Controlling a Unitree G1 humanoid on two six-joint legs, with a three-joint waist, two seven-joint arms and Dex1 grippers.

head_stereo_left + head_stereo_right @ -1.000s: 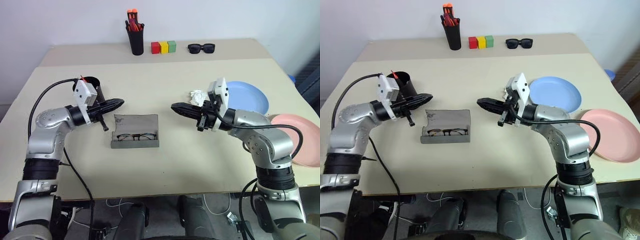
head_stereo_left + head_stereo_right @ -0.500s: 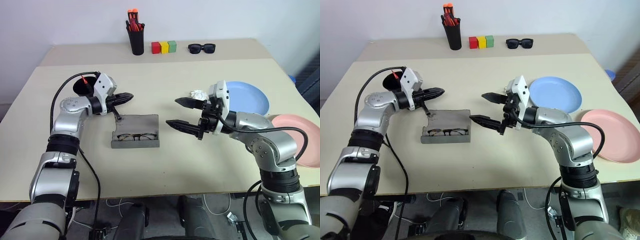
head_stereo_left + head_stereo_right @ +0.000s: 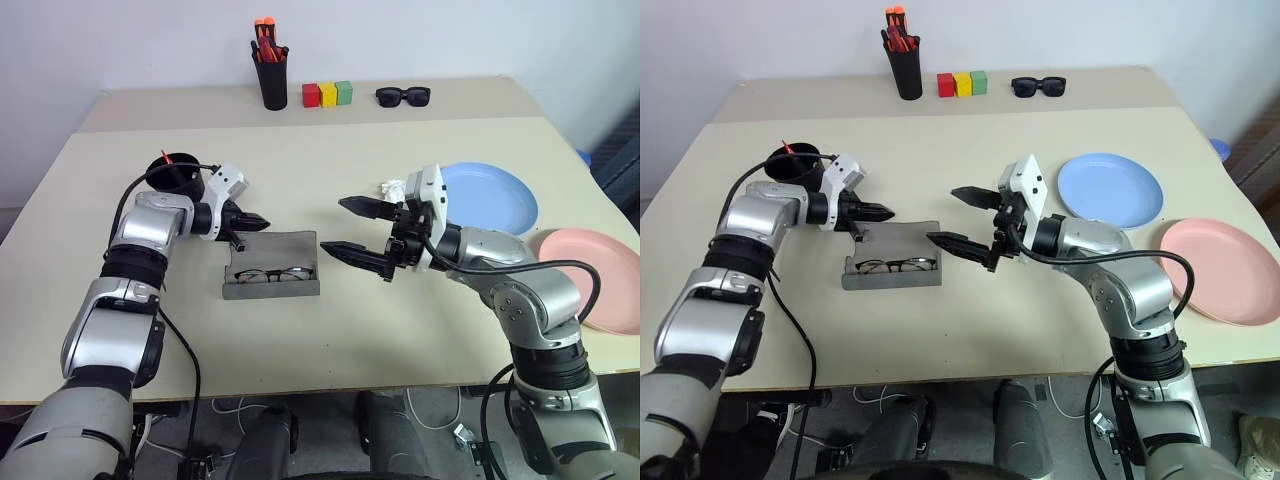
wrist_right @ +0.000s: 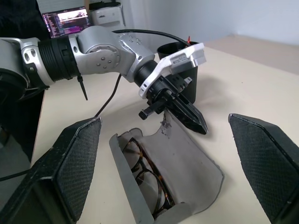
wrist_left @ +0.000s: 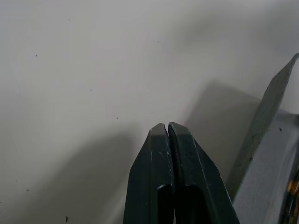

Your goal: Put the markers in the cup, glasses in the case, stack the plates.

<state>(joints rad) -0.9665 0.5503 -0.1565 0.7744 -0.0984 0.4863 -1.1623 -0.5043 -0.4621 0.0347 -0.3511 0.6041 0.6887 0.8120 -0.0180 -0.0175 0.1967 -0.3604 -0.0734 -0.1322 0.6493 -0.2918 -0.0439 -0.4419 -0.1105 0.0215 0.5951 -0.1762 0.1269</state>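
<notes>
Your left gripper has its jaws shut tight and holds nothing. It hangs just over the back left corner of the case, by the edge of the open lid. I cannot tell if it touches the lid.

Your right gripper has its jaws wide open and holds nothing. It points across at the case from the right side, with one finger just past the right end of the case.

The case lies open on the bench, near the middle. The glasses lie inside it, in the front part.

The cup stands behind your left arm, near the left side of the bench. A bit of red sticks up from it. I cannot tell if both markers are in there.

The blue plate lies on the right side of the bench. The pink plate lies next to it, nearer the right edge. They are not stacked.

At the back stand a black pen holder, three little blocks and dark sunglasses.
</notes>
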